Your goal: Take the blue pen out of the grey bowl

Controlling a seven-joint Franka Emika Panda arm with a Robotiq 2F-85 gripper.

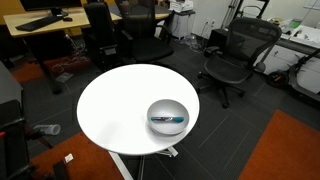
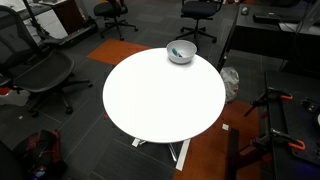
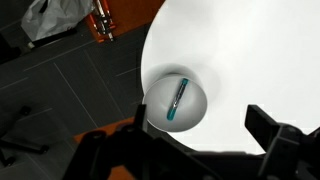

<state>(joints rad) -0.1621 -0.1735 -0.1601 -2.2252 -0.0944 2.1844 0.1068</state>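
As I take in an exterior view, the white round table (image 1: 110, 110) fills the middle, and the grey bowl (image 1: 160, 108) sits out at 4 o'clock on it, close to the rim. There's the blue pen (image 1: 168, 121), lying inside the bowl, running 9 to 3 across its lower half. A black office chair (image 1: 232, 55) stands beyond the table at 1 o'clock.

Over to the exterior view from across the room: same table (image 2: 150, 100), but now the bowl (image 2: 189, 50) is right up at 12 to 1 o'clock on the edge. The pen (image 2: 178, 54) is a small teal streak inside it. Orange carpet (image 2: 205, 150) shows under the table at 5 o'clock.

Now the wrist view, looking straight down. The bowl (image 3: 197, 100) sits at the table's (image 3: 240, 60) curved edge, and the pen (image 3: 177, 102) lies in it, slanting from 1 o'clock to 7 o'clock. The claw (image 3: 198, 128) hangs above, spread wide and holding nothing. Its dark fingers (image 3: 265, 125) stand well apart on either side of the bowl.
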